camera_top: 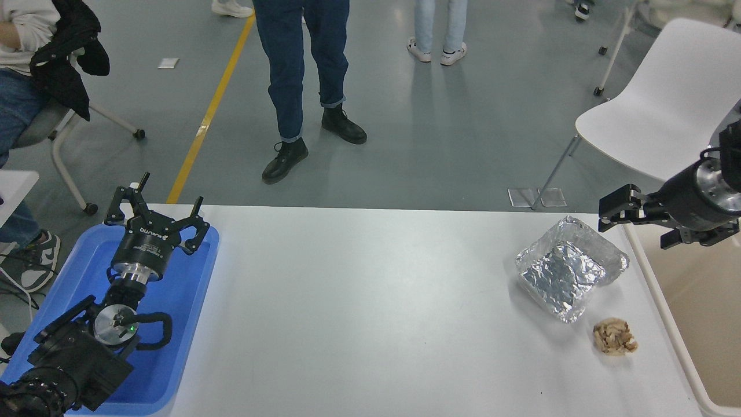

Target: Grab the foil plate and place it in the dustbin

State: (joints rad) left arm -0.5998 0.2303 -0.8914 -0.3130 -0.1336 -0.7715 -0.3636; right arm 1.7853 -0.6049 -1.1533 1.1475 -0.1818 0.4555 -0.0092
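Head view: foil plate [564, 277] below-left of fingers [620, 207] (apart)

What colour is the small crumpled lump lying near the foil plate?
Tan-brown. The lump shows best in the head view, beside the silver foil plate.

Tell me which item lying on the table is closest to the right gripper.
The foil plate, shiny crinkled silver; its right corner lies just below the right gripper. The tan wadded lump sits nearer the camera, farther from it.

grey glossy floor [463, 133], yellow line [211, 110] at left, white chair [654, 104] far right, wheeled chair [63, 145] left.
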